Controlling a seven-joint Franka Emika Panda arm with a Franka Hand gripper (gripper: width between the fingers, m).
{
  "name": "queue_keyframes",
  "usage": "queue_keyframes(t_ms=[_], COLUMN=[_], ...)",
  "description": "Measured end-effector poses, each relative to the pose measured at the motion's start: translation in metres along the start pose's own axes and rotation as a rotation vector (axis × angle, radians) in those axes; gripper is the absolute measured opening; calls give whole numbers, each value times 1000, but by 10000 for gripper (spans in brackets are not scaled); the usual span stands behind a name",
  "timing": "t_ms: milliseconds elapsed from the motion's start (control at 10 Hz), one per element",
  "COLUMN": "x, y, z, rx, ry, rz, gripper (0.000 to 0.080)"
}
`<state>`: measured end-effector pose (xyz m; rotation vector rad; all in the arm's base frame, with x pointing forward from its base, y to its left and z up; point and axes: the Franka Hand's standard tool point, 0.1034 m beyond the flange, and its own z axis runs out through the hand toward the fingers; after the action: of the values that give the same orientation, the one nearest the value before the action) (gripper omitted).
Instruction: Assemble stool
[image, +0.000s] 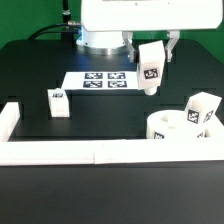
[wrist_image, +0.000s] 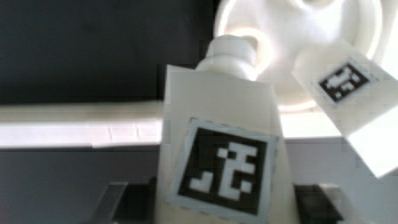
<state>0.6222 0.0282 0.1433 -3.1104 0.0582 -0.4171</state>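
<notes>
The widest open stretch is the black table top (image: 110, 125), between the small white tagged leg block (image: 57, 102) standing toward the exterior view's left and the low round white plastic seat (image: 168, 130) at the right. A long white border rail (image: 60, 152) walls off the near edge and turns up the left side. The marker board (image: 100, 80) lies flat and blocks nothing. A second white leg block (image: 203, 108) stands up from the seat, narrowing the way down onto it. The gripper (image: 150, 48), clamped on a third white leg block (image: 150, 70), hangs clear above the table near the seat.
</notes>
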Motion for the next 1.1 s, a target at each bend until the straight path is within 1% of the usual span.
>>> queue_keyframes(t_ms=[300, 400, 500, 600, 700, 800, 900, 1000, 1100], x=[1, 4, -3, -3, -9, -12, -8, -9, -9], y=[4, 5, -4, -24, -47, -29, -19, -22, -21], z=[3, 2, 11, 14, 17, 14, 13, 13, 13], rx=[-11, -20, -24, -31, -54, -123, -139, -135, -136], ry=[191, 311, 301, 301, 308, 317, 318, 317, 316], rz=[-1, -9, -52, -113, -194, -247, -231, -237, -235], gripper=[324, 324, 324, 324, 324, 324, 324, 324, 324])
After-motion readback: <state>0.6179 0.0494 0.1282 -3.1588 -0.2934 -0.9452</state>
